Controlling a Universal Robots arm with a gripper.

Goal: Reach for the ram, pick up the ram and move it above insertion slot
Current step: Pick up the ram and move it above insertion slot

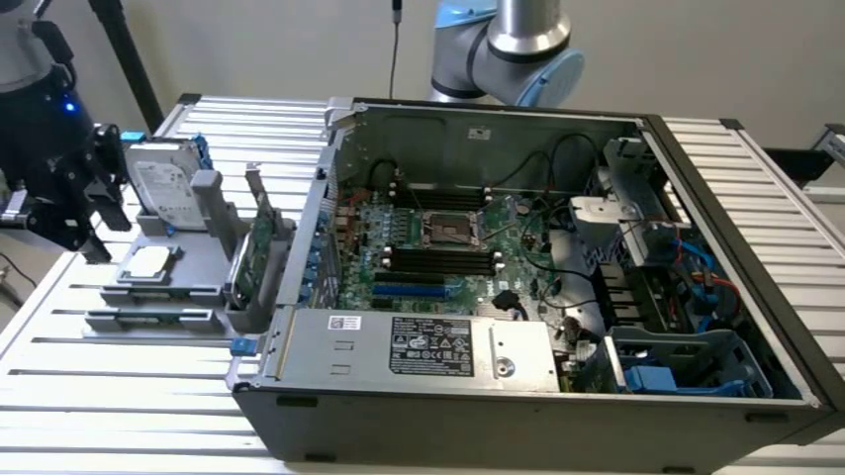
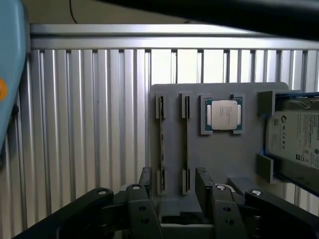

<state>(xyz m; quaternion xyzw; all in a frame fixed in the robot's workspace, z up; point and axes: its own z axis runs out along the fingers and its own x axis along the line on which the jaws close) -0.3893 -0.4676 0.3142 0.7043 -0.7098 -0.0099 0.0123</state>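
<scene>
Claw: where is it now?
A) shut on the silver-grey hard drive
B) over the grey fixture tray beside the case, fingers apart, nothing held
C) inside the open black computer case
B: the claw hangs over the grey fixture tray with its fingers apart and nothing between them, outside the open black computer case.

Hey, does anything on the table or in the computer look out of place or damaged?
Nothing stands out. The ram, processor and hard drive sit neatly in their grey holder, and the open computer case shows no visible damage. The pincer hangs open above the holder.
</scene>
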